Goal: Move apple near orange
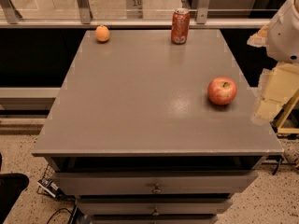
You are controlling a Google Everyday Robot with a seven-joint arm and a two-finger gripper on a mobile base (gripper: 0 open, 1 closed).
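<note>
The red apple (222,90) with yellowish patches sits on the grey table top (140,101) at the right, near the right edge. The small orange (102,33) sits at the far left corner of the table. My gripper (267,101) hangs off the table's right side, just right of the apple and apart from it, below the white arm (286,31). It holds nothing that I can see.
A tall red soda can (180,26) stands upright at the far edge, right of centre. Drawers (154,185) run below the table front. A railing and glass wall stand behind the table. A yellow frame stands at the far right.
</note>
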